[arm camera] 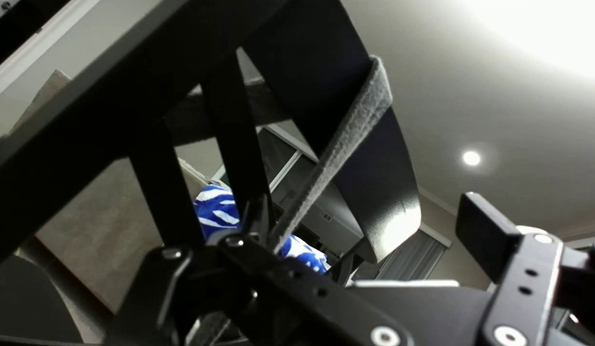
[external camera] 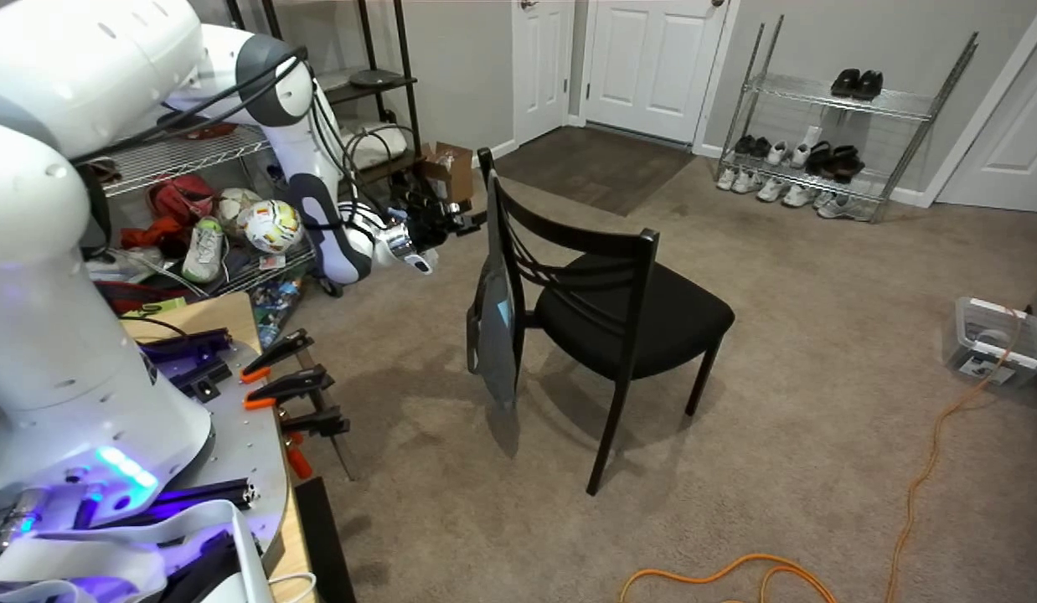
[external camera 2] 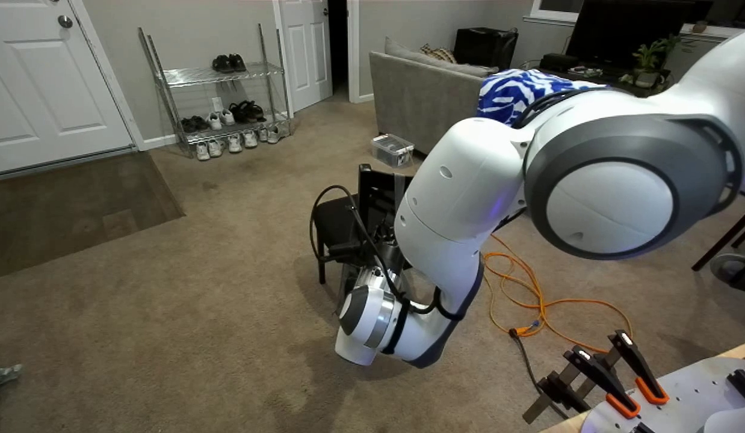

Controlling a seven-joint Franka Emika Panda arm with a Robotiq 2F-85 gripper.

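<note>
Visibly, the gripper (arm camera: 368, 211) stands spread beside the chair (external camera: 644, 306); snagging the strap (arm camera: 340, 144) over its back could drag the chair askew

Looks fuzzy and felt-like on the strap (arm camera: 341, 140), glossy on the chair back (arm camera: 377, 185), matt and cloth-like on the seat (external camera: 678, 318). Seems matt metal on the gripper (arm camera: 372, 226), glossy plastic on the arm (external camera 2: 454, 192), rough pile on the carpet (external camera: 803, 419).
</note>
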